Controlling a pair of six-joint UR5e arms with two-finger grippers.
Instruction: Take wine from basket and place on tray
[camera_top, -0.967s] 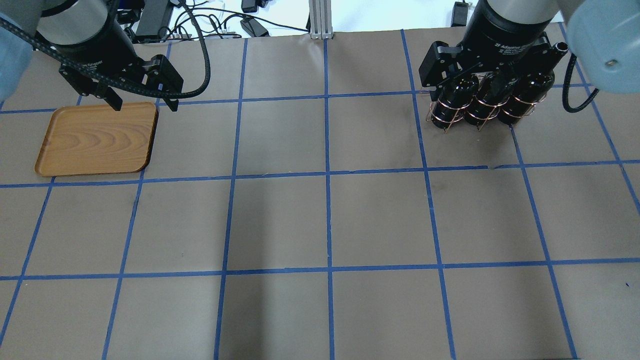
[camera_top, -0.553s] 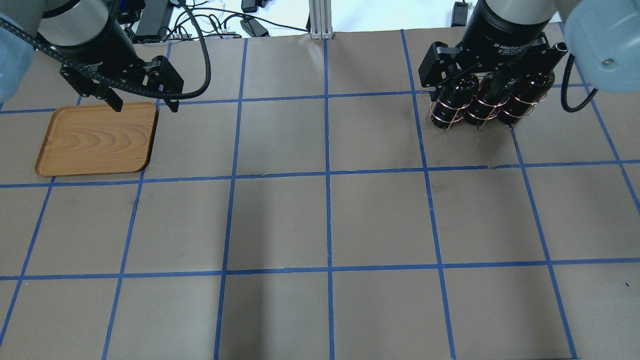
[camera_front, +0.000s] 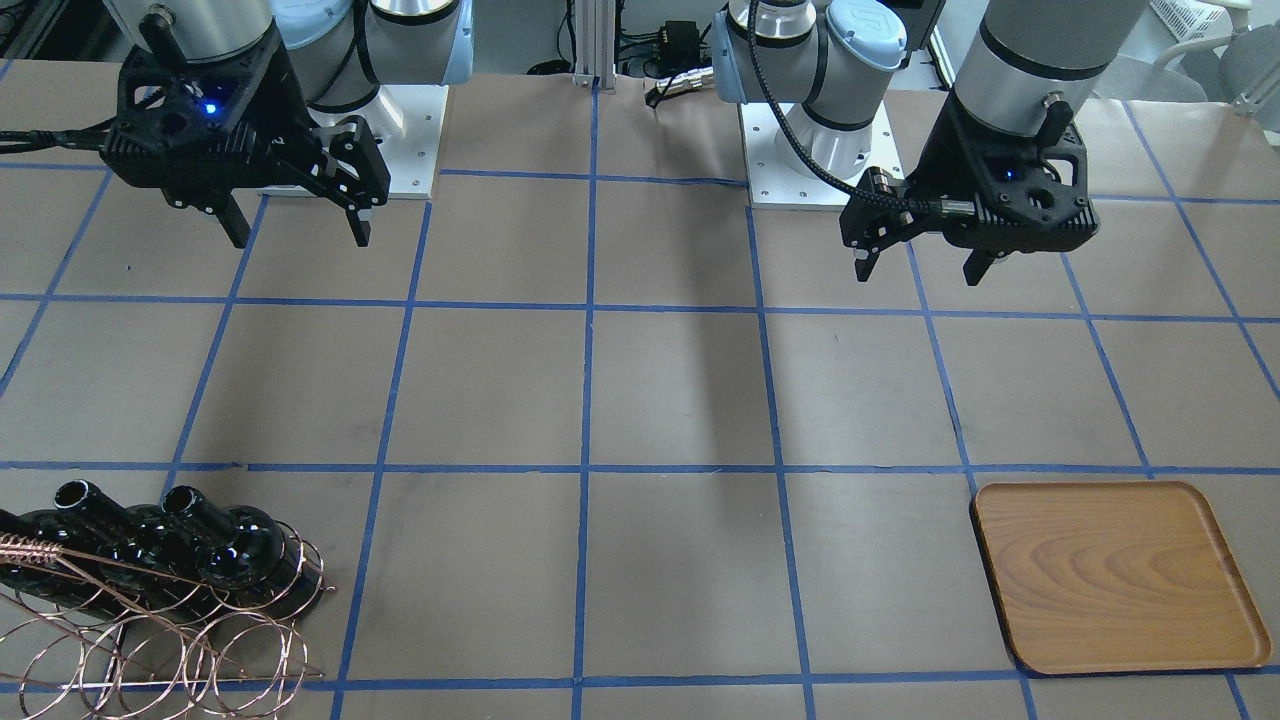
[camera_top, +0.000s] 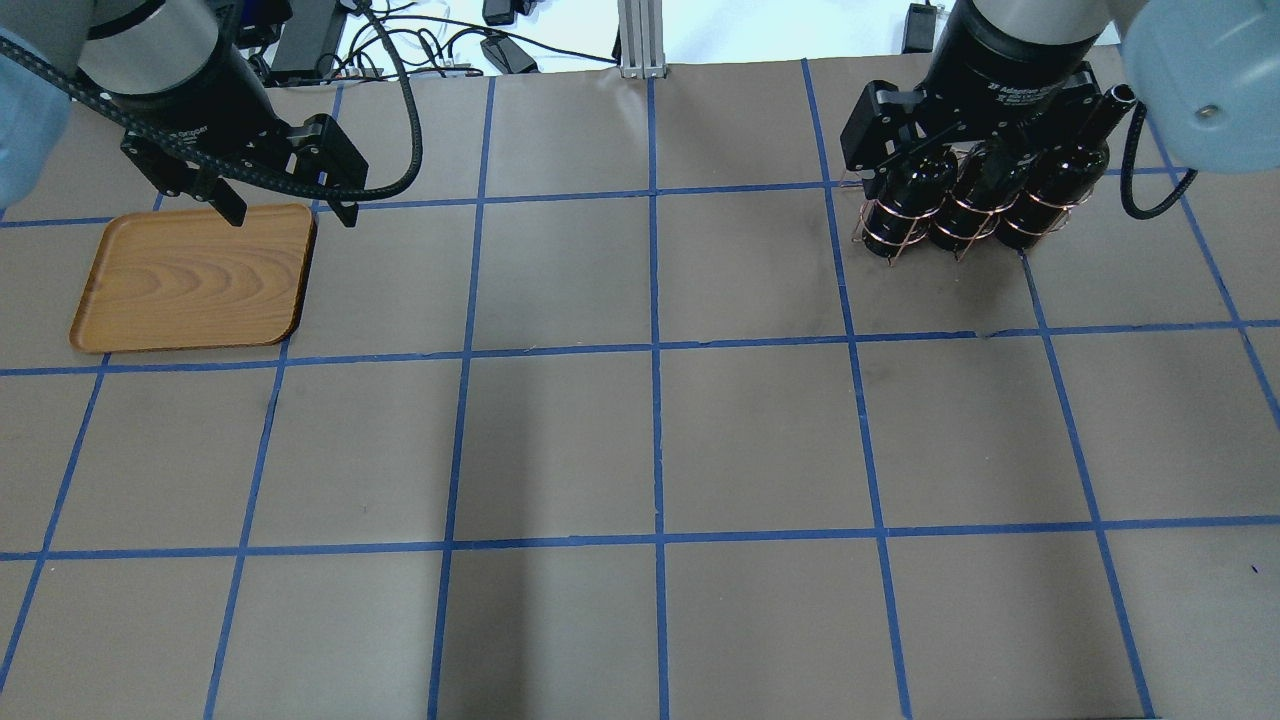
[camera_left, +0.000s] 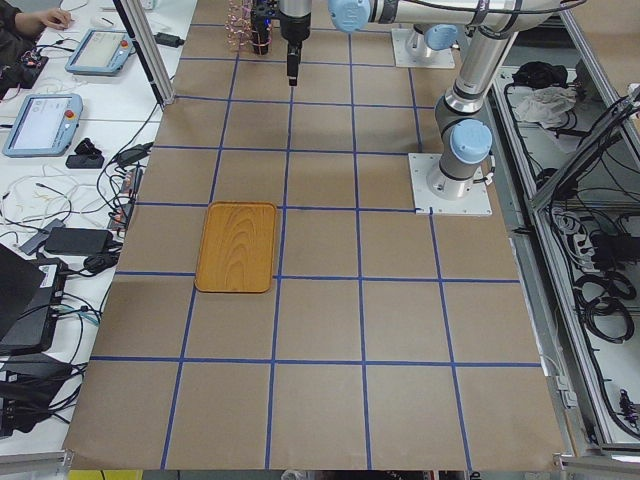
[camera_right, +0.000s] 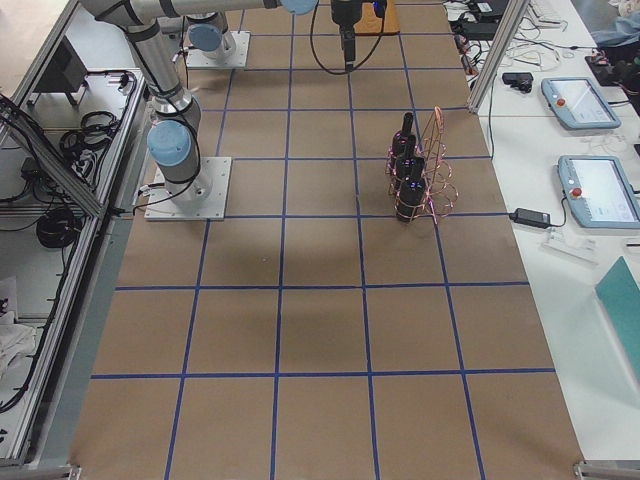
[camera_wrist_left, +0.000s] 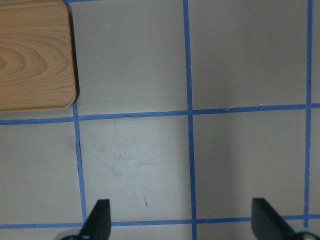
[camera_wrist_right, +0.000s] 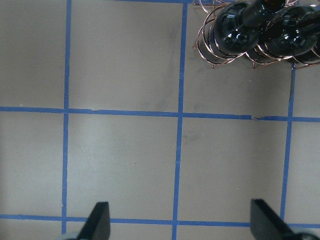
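Three near-black wine bottles (camera_top: 965, 205) stand upright in the copper wire basket (camera_top: 868, 236) at the far right of the table. They also show in the front view (camera_front: 225, 548), the right side view (camera_right: 405, 170) and the right wrist view (camera_wrist_right: 240, 22). The wooden tray (camera_top: 190, 280) lies empty at the far left; it also shows in the front view (camera_front: 1115, 575) and the left wrist view (camera_wrist_left: 30, 55). My right gripper (camera_front: 295, 230) is open and empty, high above the table beside the basket. My left gripper (camera_front: 915, 270) is open and empty, high beside the tray.
The table is covered in brown paper with a blue tape grid (camera_top: 655, 350). The robot's base plates (camera_front: 400, 140) sit at its near edge. Cables and power bricks (camera_top: 440, 45) lie beyond the far edge.
Both arms have shifted only very slightly. Nothing was taken hold of or let go; the bottles, the basket and the tray are where they were.
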